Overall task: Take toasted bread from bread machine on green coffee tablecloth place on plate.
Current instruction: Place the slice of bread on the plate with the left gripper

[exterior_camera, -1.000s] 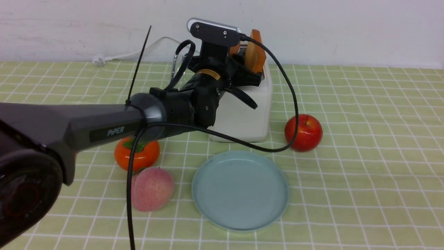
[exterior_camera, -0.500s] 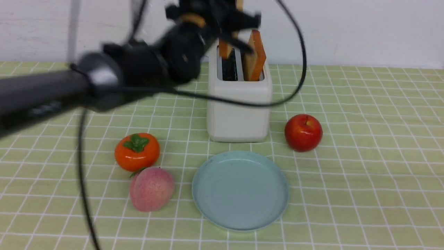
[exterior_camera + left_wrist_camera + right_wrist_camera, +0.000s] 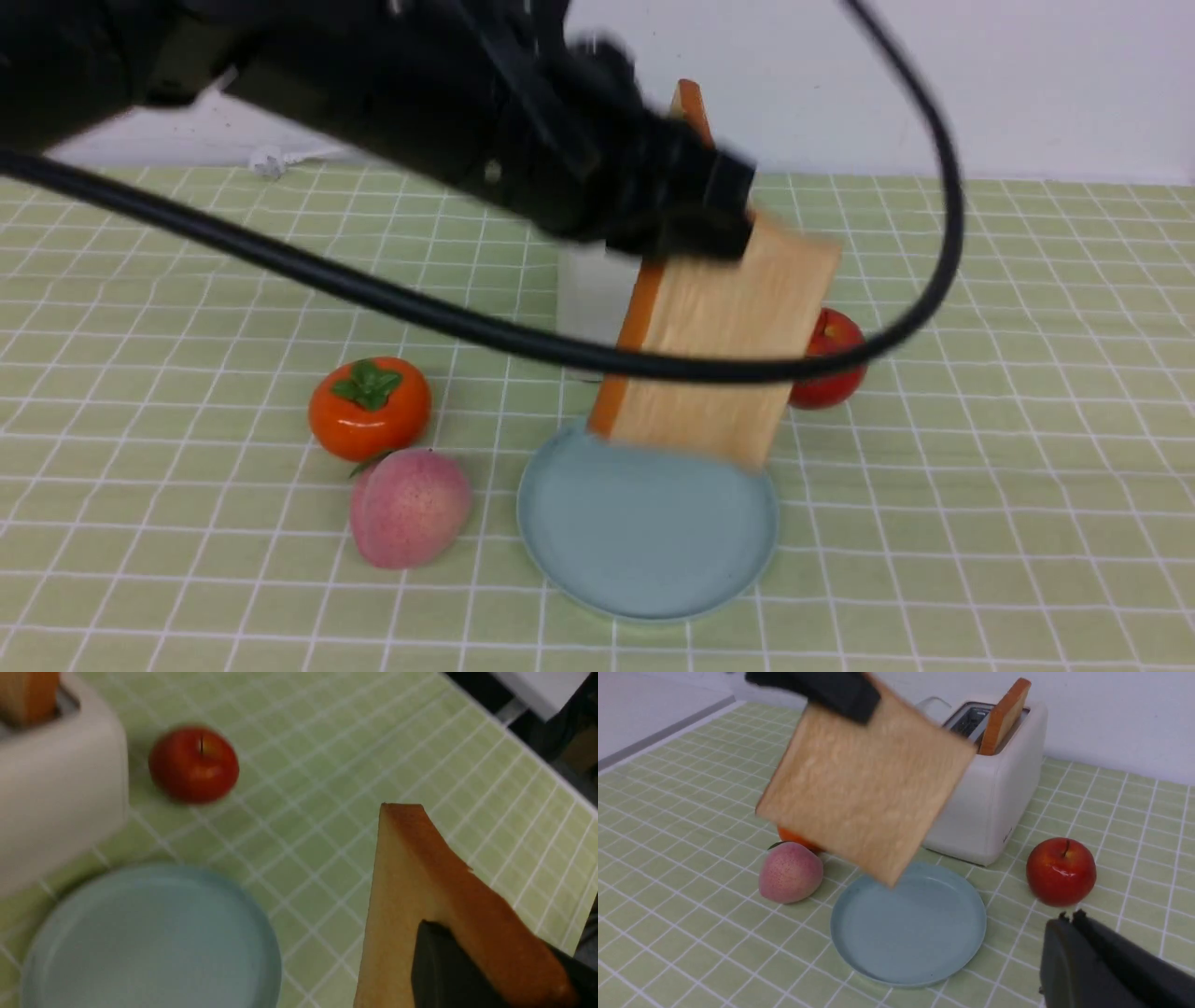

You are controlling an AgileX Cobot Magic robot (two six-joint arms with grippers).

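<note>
Since half a second ago the left arm has swung up from above the bread machine and toward the camera, carrying one slice clear of the slot it was rising from. The left gripper (image 3: 695, 238) is clamped on the upper edge of that toasted bread (image 3: 719, 345), its dark fingers (image 3: 444, 970) pressed against the pale face just under the orange-brown crust. The slice hangs tilted, one corner lowest, with its broad face toward the front camera. That low corner lies over the far rim of the plate (image 3: 644, 560); it does not touch the rim.

Behind the held slice stands the bread machine (image 3: 990, 802), mostly covered by arm and bread in the front view. The second slice (image 3: 1004, 714) stands upright in one slot, and the slot beside it is dark and bare.

A black cable (image 3: 373, 289) sweeps across the front view, over the held slice. On the green coffee tablecloth (image 3: 980, 420) a red apple (image 3: 1060, 871) sits to the right of the bread machine. An orange persimmon (image 3: 370, 408) and a pink peach (image 3: 409, 508) sit left of the plate.

The right gripper (image 3: 1069, 917) is held high above the table at the near right, well apart from the plate, its two fingers pressed together and holding nothing.
</note>
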